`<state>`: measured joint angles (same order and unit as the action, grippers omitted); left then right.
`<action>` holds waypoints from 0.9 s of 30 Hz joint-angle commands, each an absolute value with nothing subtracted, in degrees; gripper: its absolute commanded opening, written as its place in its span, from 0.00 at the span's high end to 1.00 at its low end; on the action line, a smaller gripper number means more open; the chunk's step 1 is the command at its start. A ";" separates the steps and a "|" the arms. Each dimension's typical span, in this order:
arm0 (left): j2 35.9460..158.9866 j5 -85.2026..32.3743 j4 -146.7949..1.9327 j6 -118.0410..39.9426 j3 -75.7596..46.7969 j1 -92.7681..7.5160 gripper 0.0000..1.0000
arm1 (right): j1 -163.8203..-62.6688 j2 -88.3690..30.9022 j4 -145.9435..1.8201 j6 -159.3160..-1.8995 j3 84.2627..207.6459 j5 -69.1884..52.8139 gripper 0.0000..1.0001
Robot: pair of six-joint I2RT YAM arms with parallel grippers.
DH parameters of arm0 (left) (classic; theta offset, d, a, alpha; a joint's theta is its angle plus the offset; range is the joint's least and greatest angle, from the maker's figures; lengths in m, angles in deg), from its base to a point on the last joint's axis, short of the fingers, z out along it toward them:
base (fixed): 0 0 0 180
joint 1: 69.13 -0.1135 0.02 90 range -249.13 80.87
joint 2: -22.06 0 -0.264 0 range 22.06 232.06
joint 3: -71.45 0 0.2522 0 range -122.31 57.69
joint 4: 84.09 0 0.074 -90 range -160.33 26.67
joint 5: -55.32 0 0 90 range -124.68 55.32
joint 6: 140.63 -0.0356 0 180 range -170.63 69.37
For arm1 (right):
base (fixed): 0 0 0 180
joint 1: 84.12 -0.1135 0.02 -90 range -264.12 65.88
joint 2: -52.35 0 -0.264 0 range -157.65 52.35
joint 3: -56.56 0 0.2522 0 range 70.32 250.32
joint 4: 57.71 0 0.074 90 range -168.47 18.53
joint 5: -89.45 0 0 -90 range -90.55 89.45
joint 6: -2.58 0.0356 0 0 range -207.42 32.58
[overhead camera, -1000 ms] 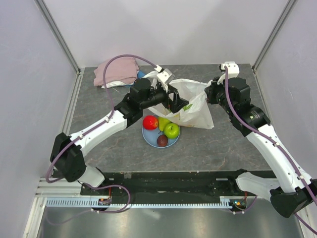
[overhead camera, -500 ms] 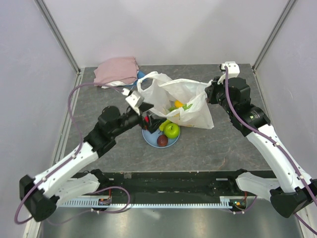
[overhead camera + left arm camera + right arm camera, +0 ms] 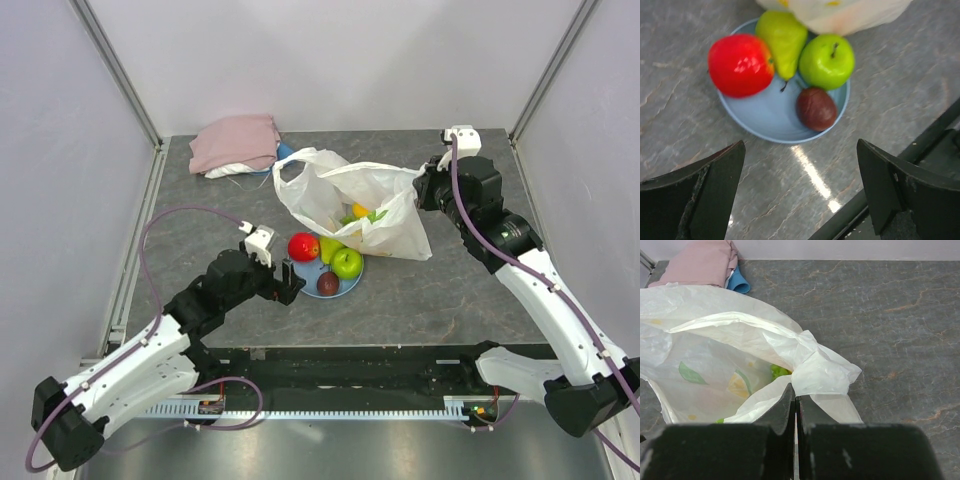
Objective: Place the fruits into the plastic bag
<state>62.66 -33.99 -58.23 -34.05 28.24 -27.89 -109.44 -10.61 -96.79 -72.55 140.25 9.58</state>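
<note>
plastic bag (image 3: 390, 200) mostly hides the fruits (image 3: 358, 212) inside it.

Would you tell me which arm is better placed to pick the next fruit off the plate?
Left, probably: the left gripper, open, faces the plate of fruits, while the right gripper is shut on the plastic bag.

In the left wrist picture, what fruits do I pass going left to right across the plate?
Red apple → pear → green apple. The small dark fruit sits right under the green apple, so it has no clear turn.
</note>
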 commanded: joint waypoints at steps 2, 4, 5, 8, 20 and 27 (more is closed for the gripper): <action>68.98 -39.33 -58.54 -31.91 28.07 -27.56 0.01 | -109.25 -10.49 -96.08 -71.69 140.72 9.47 1.00; 71.89 -39.68 -60.30 -32.08 27.72 -26.68 0.01 | -109.25 -10.67 -96.16 -71.60 140.81 9.56 1.00; 72.85 -39.77 -62.22 -32.08 27.54 -26.41 0.01 | -109.25 -10.84 -96.08 -71.60 140.81 9.47 1.00; 77.24 -41.09 -65.92 -32.26 26.93 -24.57 0.02 | -109.25 -10.85 -96.16 -71.43 140.63 9.21 1.00; 92.72 -44.17 -73.31 -31.91 21.48 -18.33 0.04 | -109.25 -10.49 -96.34 -71.69 140.63 9.82 1.00; 98.69 -42.86 -76.04 -31.03 19.28 -18.32 0.09 | -109.17 -10.85 -96.25 -71.51 140.46 9.47 1.00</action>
<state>95.34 -42.27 -71.67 -33.04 22.49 -18.63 -109.40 -10.70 -96.79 -72.13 140.25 9.61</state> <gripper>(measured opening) 0.924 0.010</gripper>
